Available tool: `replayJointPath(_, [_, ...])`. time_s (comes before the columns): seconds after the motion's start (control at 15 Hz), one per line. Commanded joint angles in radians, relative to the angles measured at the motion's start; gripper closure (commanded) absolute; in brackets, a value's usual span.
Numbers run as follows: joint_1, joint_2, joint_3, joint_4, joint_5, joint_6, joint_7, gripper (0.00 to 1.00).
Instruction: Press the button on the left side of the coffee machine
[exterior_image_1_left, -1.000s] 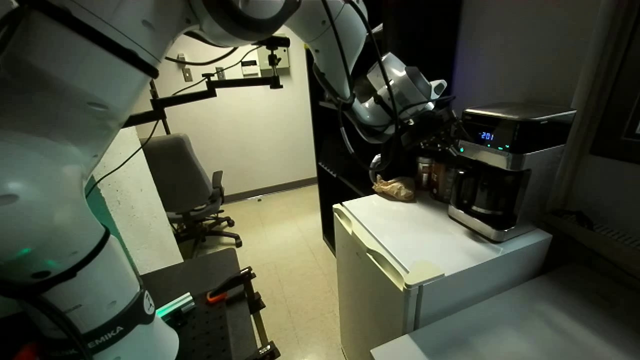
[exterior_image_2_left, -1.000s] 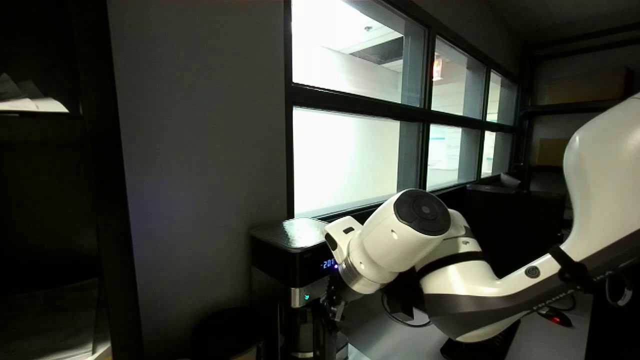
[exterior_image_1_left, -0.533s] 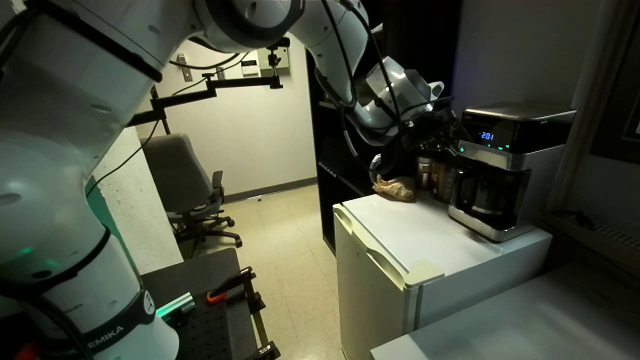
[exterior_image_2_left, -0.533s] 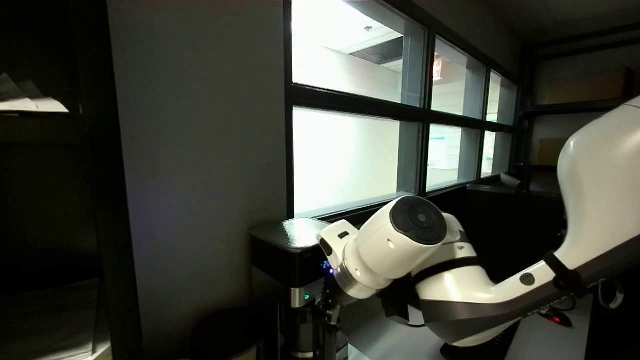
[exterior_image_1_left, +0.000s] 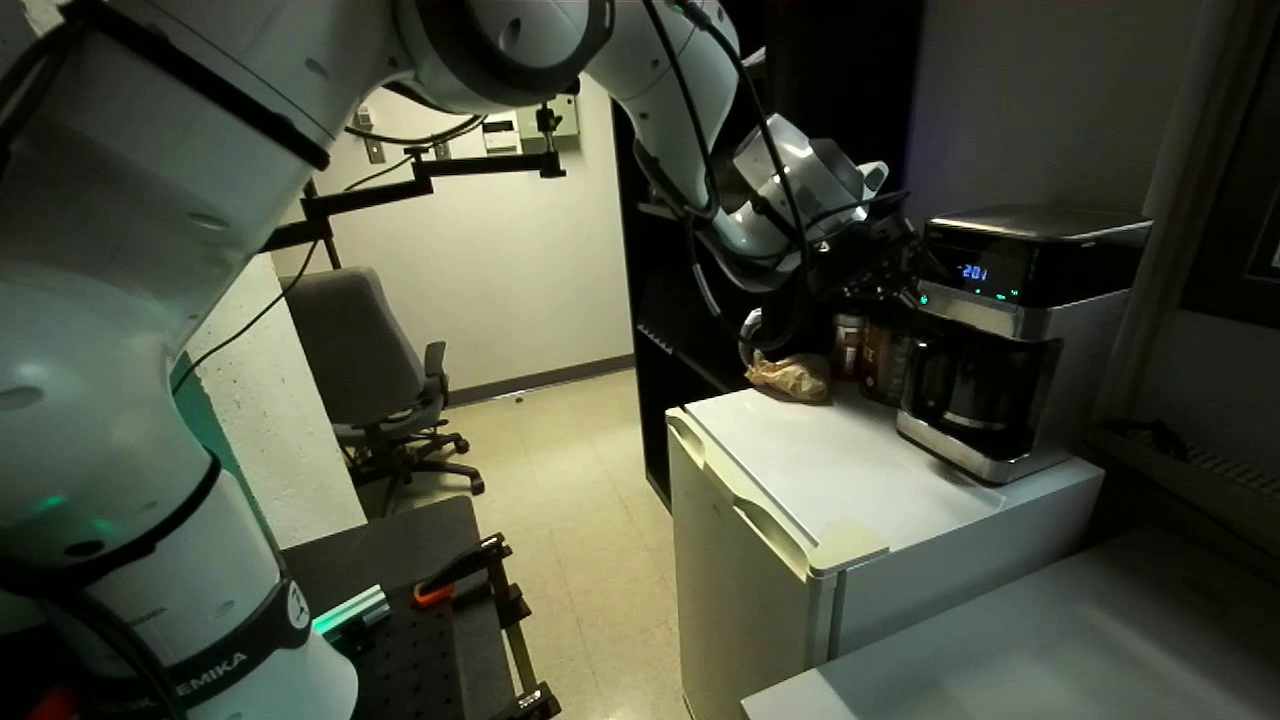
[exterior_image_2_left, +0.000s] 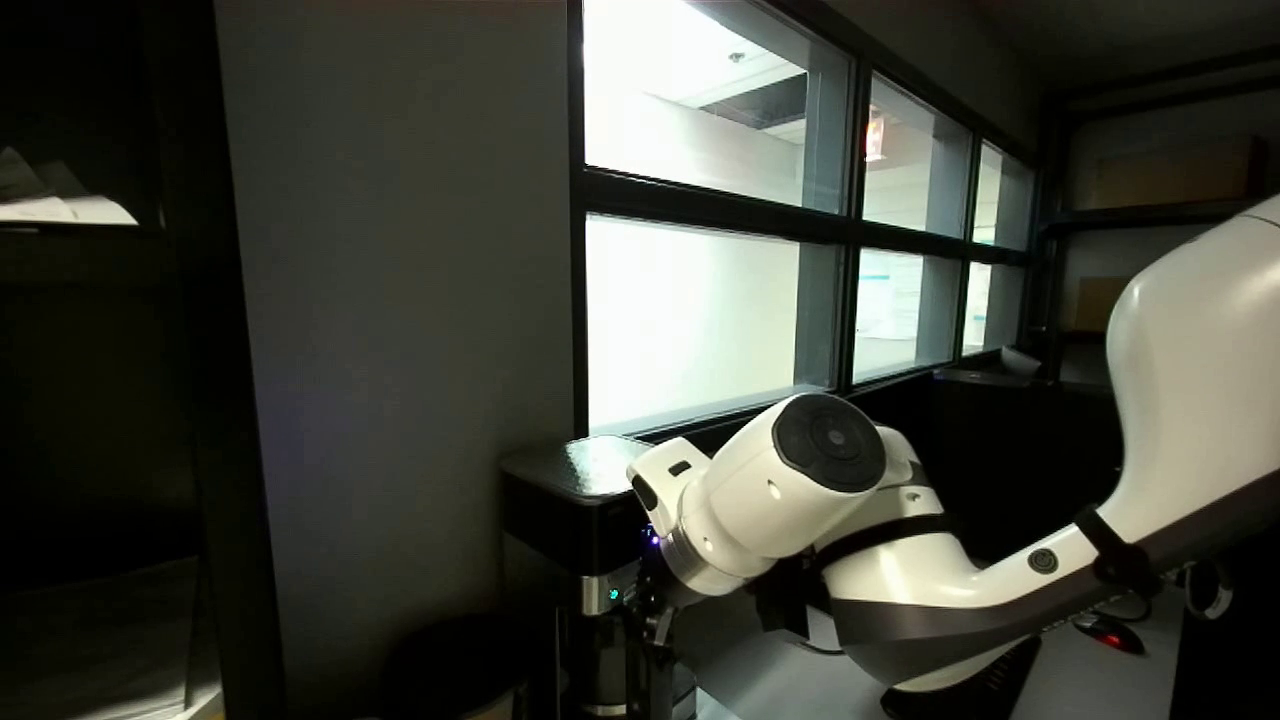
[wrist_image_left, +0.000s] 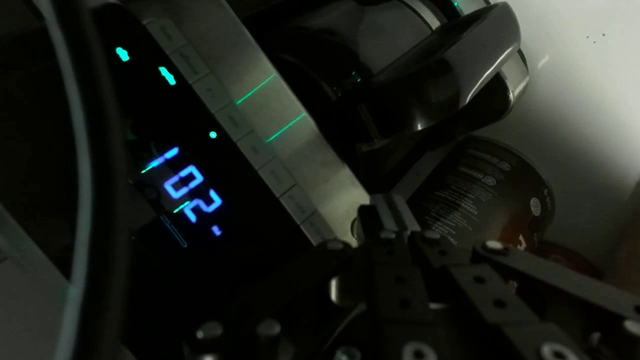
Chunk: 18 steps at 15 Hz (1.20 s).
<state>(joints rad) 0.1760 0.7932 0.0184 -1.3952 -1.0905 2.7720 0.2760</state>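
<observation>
Black-and-silver and boxy, the countertop coffee machine (exterior_image_1_left: 1085, 345) stands, in an exterior view, on a low white cabinet (exterior_image_1_left: 820, 450), a dark glass carafe (exterior_image_1_left: 985, 385) in its recess. Your white jointed robot arm (exterior_image_1_left: 230, 180) reaches over so that its black two-fingered gripper (exterior_image_1_left: 911, 297) sits at the left end of the shiny steel control band (exterior_image_1_left: 985, 310), just beside a small green light (exterior_image_1_left: 924, 299); you cannot tell from here whether they touch. A crumpled tan paper bag (exterior_image_1_left: 790, 378) lies on the same cabinet, left of the machine. In an exterior view with black-framed windows (exterior_image_2_left: 780, 212), your wrist covers much of the machine's front, and a black mouse with a red glow (exterior_image_2_left: 1108, 633) lies on a pale grey tabletop (exterior_image_2_left: 1085, 680). In the wrist view, your fingertips (wrist_image_left: 402, 212) are brought together at the end of the steel band, partly hiding a small rounded edge; whether they press it is too dark to tell. Beside them you have bright blue digits (wrist_image_left: 192, 187), a row of flat grey keys (wrist_image_left: 235, 122) and a dark printed can (wrist_image_left: 485, 195)
</observation>
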Motion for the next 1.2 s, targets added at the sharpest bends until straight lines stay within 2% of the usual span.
replayJointPath(0.0, [0.01,0.031,-0.014,0.048,-0.018,0.013,0.016,1.0])
replayJointPath(1.13, [0.005,0.093,-0.01,0.135,-0.007,0.0,0.006,1.0])
